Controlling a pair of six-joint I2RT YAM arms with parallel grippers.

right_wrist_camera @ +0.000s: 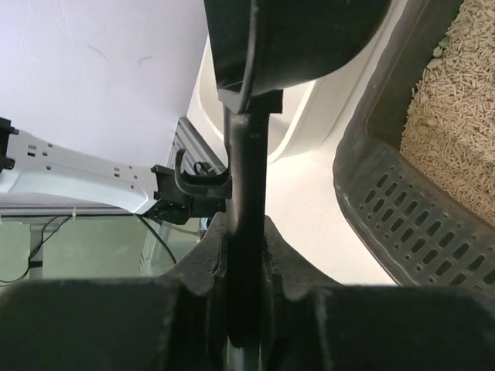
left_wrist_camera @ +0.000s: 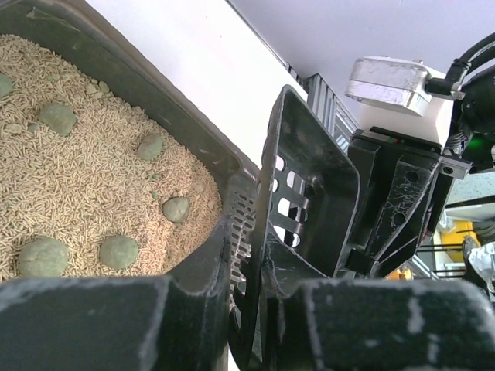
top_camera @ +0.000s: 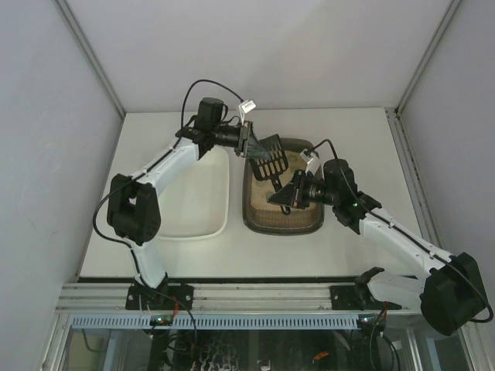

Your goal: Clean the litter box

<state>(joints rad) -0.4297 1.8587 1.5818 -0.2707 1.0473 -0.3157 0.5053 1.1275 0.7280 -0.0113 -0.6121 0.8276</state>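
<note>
I judge a handover: left gripper (top_camera: pixel 247 145) and right gripper (top_camera: pixel 281 196) both pinch the scoop (top_camera: pixel 271 159) over the litter box (top_camera: pixel 283 230); next, the left should release.

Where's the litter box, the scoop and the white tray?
litter box (top_camera: pixel 272 229): top view, near rim.
scoop (top_camera: pixel 272 160): top view, slotted blade.
white tray (top_camera: pixel 197 210): top view, bare floor.

We count one dark brown-grey rounded plastic litter box (top_camera: pixel 282 229), one plain white rectangular plastic tray (top_camera: pixel 193 212) and one black slotted plastic scoop (top_camera: pixel 272 158). In the left wrist view we see six rounded grey-green clumps (left_wrist_camera: pixel 118 251) on the beige litter. We count two white-and-black robot arms, the left arm (top_camera: pixel 166 166) and the right arm (top_camera: pixel 402 236), and two grippers, the left gripper (top_camera: pixel 247 145) and the right gripper (top_camera: pixel 283 195).
</note>
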